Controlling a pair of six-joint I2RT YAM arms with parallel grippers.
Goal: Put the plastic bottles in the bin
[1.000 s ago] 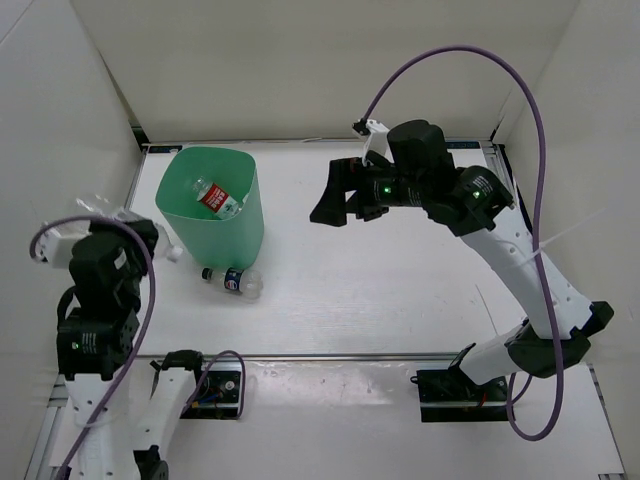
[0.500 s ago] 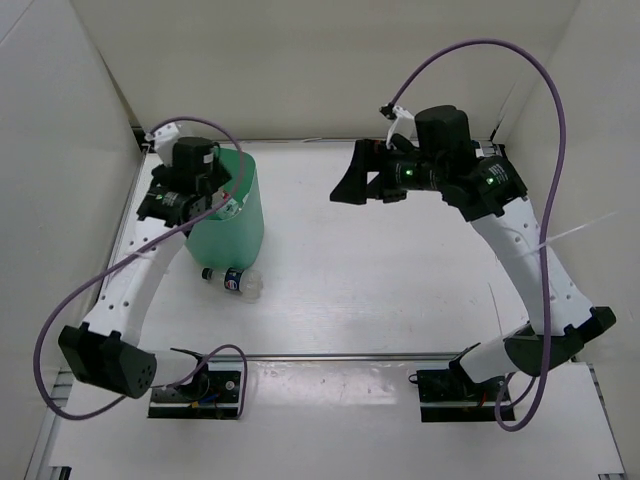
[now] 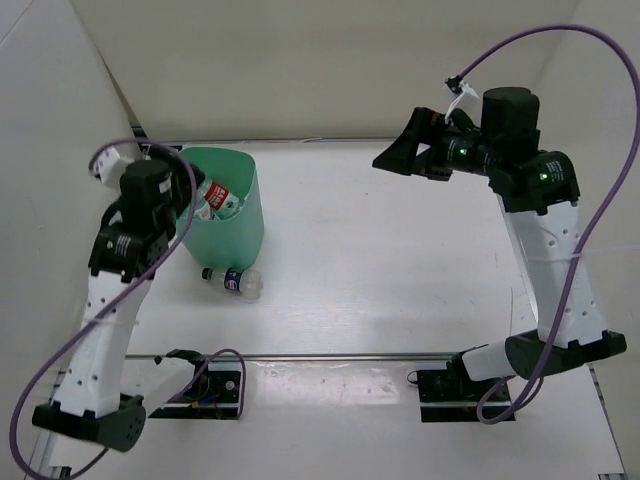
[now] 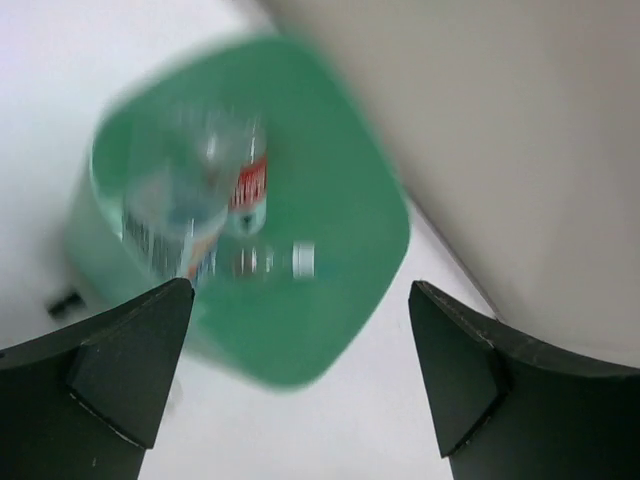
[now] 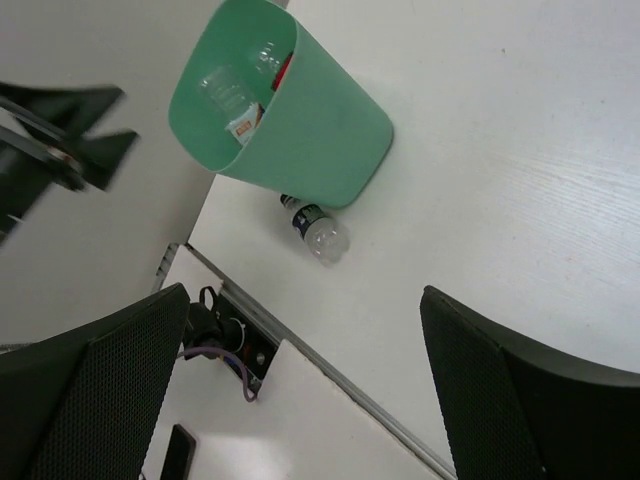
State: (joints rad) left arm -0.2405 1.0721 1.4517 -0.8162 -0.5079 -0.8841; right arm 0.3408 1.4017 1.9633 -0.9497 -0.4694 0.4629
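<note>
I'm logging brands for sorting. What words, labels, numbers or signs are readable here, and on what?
No text is readable.
Red-labelled bottle in the bin: label print too small from above, blurred in the left wrist view.
Blue-labelled bottle beside the bin: label too small to read.
No other writing or signs visible.

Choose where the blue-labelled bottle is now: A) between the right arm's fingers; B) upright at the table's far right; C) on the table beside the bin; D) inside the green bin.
C: the blue-labelled bottle lies on its side on the table, just outside the green bin.
</note>
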